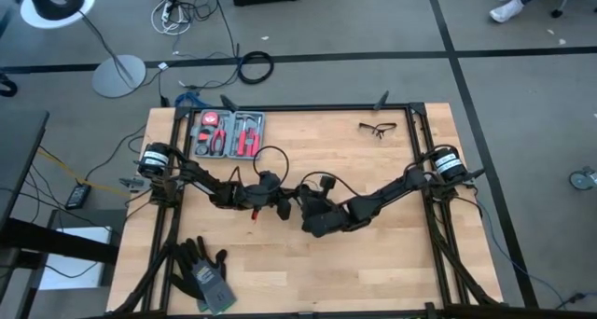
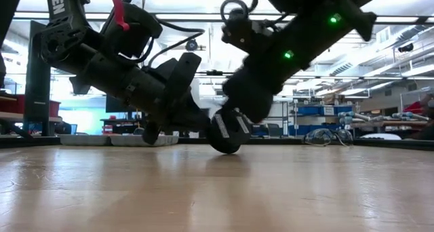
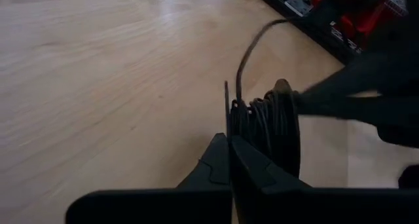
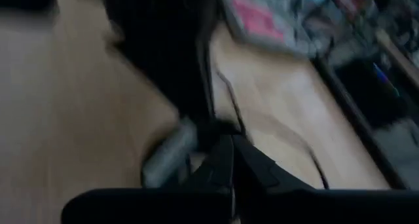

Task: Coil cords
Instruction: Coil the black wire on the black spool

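Right between both claws (closed): cord (image 3: pixel 265 122)

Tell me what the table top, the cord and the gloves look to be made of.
Table top: pale wood, seemingly butcher-block planks with a smooth sealed finish; grain lines and a soft sheen show in the low view.
Cord: thin black strands wound together, probably rubber- or plastic-sheathed, matte with faint highlights.
Gloves: dark grey knit fabric by the look; any palm coating cannot be told.

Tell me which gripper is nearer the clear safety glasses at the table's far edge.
Right. The right gripper sits mid-table, on the same side as the clear safety glasses; the left gripper meets it there, slightly farther from them.
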Robot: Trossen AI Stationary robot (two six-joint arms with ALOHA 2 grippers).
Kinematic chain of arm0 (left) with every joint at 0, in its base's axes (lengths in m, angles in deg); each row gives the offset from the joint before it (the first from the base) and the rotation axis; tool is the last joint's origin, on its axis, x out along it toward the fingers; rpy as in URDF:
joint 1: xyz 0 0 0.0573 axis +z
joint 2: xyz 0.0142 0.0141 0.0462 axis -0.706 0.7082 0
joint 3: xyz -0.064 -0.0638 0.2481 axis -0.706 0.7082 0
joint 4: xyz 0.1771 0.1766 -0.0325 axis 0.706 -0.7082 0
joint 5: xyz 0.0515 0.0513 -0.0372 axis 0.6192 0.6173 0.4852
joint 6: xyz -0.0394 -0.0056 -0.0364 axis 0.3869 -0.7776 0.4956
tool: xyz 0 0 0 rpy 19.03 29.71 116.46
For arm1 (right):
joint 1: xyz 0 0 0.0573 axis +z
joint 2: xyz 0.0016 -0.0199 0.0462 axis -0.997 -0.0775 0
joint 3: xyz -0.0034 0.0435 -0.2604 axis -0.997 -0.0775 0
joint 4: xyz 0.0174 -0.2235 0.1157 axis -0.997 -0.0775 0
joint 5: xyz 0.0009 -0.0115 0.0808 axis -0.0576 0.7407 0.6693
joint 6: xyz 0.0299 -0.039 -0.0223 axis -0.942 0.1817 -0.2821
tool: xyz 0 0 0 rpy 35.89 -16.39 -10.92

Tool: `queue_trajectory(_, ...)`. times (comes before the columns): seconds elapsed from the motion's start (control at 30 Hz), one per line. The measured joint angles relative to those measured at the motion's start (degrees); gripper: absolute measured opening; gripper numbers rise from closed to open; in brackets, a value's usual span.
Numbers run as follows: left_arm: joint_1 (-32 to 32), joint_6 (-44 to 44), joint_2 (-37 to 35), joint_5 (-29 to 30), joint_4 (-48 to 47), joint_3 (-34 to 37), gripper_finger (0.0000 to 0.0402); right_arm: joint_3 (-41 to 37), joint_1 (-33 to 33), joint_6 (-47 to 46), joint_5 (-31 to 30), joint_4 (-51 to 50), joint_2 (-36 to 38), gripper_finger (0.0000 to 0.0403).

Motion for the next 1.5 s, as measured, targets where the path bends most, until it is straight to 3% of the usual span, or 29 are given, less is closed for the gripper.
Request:
queue_trajectory(0.17, 0.05, -0.01, 0.0, -0.98, 0.15, 0.09, 0.0, -0.17, 0.99, -15.7, -3.5, -14.29, -0.15, 0.0)
queue_trajectory(0.33, -0.43, -0.63, 0.04, -1.72, 1.4, 0.11, 0.0, -1.16, 1.83, -24.47, -0.14, -20.6, -0.17, 0.0)
queue_trajectory(0.43, -0.55, -1.4, 0.09, -1.83, 3.62, 0.13, 0.0, -3.23, 2.32, -23.75, 4.72, -16.3, -0.17, 0.0)
queue_trajectory(0.57, -0.48, -1.38, 0.09, -0.28, 4.55, 0.13, 0.0, -6.49, 3.05, -19.42, 10.62, -3.38, -0.19, 0.0)
queue_trajectory(0.7, -0.35, -1.38, 0.09, 0.66, 5.81, 0.13, 0.0, -8.43, 3.81, -13.5, 11.35, 8.95, -0.2, 0.0)
queue_trajectory(0.9, -0.29, -1.42, 0.09, 1.0, 6.63, 0.13, 0.0, -9.14, 1.74, -4.99, 15.8, 19.2, -0.15, 0.0)
queue_trajectory(1.07, -0.27, -1.54, 0.09, 1.02, 6.72, 0.68, 0.0, -9.18, 1.64, -4.19, 13.53, 18.84, -0.02, 0.0)
queue_trajectory(1.2, -0.27, -1.37, 0.08, 1.39, 8.05, 2.34, 0.0, -9.18, 3.87, -4.51, 8.26, 15.76, 1.58, 0.0)
queue_trajectory(1.3, -0.27, -1.06, 0.07, 1.87, 10.97, 4.14, 0.0, -9.19, 5.66, -8.73, 3.17, 7.49, 4.69, 0.0)
queue_trajectory(1.4, -0.27, -1.01, 0.02, 2.16, 14.37, 5.29, 0.0, -9.2, 6.76, -14.71, 2.13, -3.03, 8.83, 0.0)
queue_trajectory(1.5, -0.27, -1.08, 0.02, 2.3, 15.45, 5.86, 0.0, -12.14, 6.93, -20.16, 2.1, -5.75, 12.15, 0.0)
